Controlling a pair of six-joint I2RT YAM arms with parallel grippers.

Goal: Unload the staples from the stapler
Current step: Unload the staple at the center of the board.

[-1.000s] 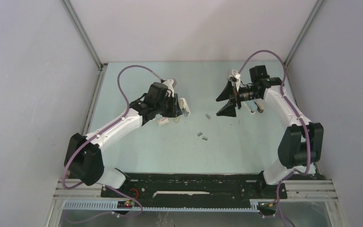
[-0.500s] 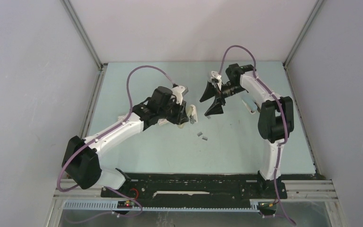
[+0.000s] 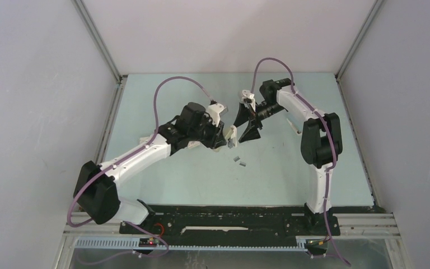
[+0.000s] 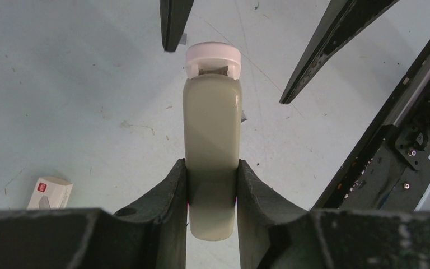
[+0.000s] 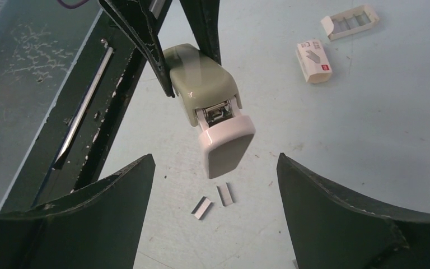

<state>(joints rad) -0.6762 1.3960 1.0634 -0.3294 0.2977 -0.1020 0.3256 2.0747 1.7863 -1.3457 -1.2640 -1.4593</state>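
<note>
The left gripper (image 4: 211, 168) stays clamped on the stapler (image 4: 211, 117), while the right gripper (image 5: 215, 162), jaws wide apart, has moved closer to its pale nose, likely to empty it; two staples (image 5: 213, 202) lie mid-table

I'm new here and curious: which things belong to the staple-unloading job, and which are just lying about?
In the job: stapler, held in the left tool; loose staples lying nearby; open right tool.
Lying about: small printed box; opened cardboard tray.
</note>
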